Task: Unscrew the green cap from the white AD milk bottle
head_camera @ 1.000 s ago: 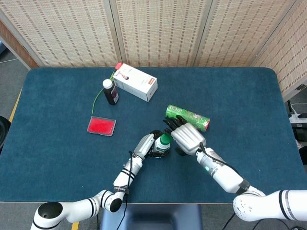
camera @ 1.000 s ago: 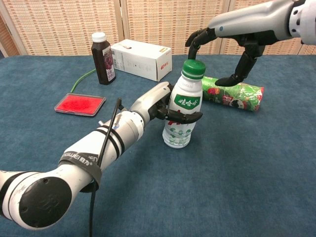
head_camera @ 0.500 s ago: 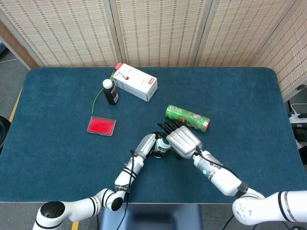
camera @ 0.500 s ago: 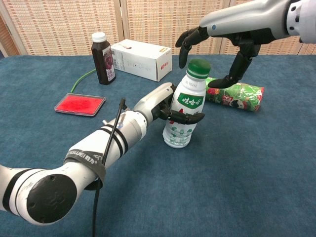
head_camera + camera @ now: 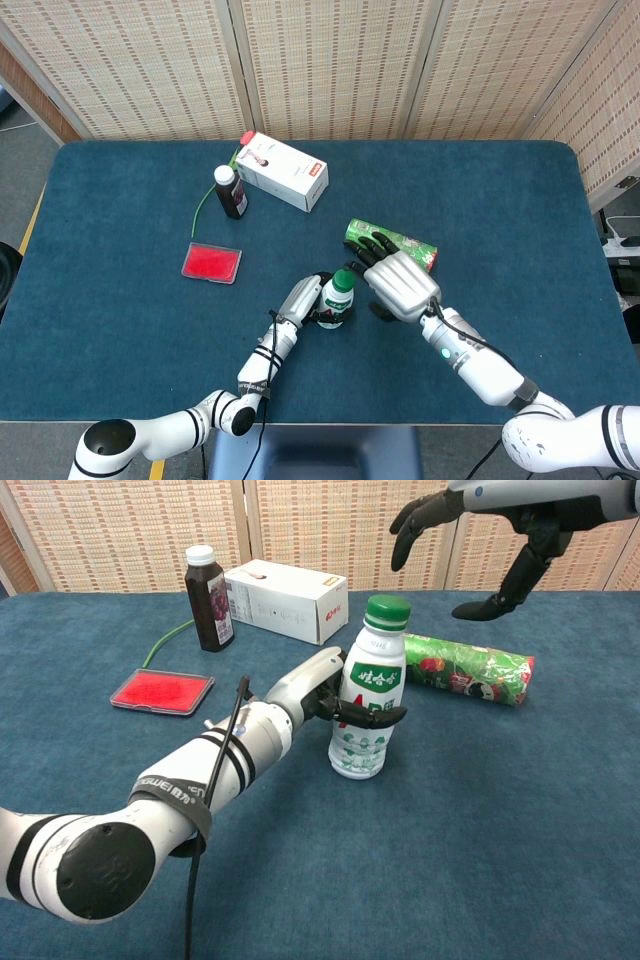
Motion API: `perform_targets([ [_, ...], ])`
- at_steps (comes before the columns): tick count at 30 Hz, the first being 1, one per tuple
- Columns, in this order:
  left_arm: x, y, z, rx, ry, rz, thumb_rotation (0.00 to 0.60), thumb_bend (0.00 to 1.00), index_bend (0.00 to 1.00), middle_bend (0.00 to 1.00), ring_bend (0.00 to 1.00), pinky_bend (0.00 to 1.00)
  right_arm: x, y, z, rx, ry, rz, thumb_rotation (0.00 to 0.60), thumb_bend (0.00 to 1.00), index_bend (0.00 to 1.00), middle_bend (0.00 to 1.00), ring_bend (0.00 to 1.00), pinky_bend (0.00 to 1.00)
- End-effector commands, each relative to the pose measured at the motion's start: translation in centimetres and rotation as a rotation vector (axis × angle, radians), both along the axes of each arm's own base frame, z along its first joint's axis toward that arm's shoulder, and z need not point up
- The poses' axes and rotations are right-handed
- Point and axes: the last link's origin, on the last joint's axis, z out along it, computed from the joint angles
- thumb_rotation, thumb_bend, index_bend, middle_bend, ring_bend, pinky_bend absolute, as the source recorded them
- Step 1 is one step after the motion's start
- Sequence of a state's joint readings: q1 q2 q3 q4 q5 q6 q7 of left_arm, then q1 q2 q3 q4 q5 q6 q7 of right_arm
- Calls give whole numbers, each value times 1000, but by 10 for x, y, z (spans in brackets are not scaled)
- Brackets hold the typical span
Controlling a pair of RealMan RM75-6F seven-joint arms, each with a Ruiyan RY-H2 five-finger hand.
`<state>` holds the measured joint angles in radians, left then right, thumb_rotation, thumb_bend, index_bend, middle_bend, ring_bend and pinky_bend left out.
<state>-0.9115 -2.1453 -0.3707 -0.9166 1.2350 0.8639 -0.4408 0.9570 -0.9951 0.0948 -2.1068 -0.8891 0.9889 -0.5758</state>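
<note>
Robot test bay, lab-type room. Evidence: desk (image 5: pixel 520 210) covered in dark blue cloth, woven folding screens (image 5: pixel 330 60) closing off the back, grey floor (image 5: pixel 25 190) at left, power strip with cables (image 5: pixel 622 243) at right edge. Assorted props laid out: white carton (image 5: pixel 283 170), dark juice bottle (image 5: pixel 230 191), red tray (image 5: pixel 211 263)

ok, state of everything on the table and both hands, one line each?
Milk bottle: upright, gripped by left hand.
Green cap: on the bottle, nothing touching it.
Left hand: wrapped around the bottle's middle.
Right hand: open, raised above and right of the cap, holding nothing.
Juice bottle: upright, white cap on.
White box: lying flat, closed.
Green tube: lying on its side.
Red tray: flat on the table.
</note>
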Motion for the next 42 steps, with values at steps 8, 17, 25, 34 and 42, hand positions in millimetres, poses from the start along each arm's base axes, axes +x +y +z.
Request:
perform_targets([
  [8,5,-2,0,7,12,-12,600,771,816,880,462,215,-14,0,-5,25,86,-40,600,283,232,0,0,0],
  [17,6,-3,-2,8,24,-18,600,768,817,879,462,215,-8,3,-9,43,97,-38,600,282,236,0,0,0],
  [25,8,-2,-4,5,26,-20,600,767,817,879,462,214,3,7,-11,51,76,-24,600,282,235,0,0,0],
  [34,5,3,-1,17,29,-10,600,765,817,879,462,214,10,18,-16,88,72,13,600,282,233,0,0,0],
  [42,1,5,-1,15,31,-1,600,758,816,878,462,213,8,17,-9,17,37,53,600,282,188,0,0,0],
])
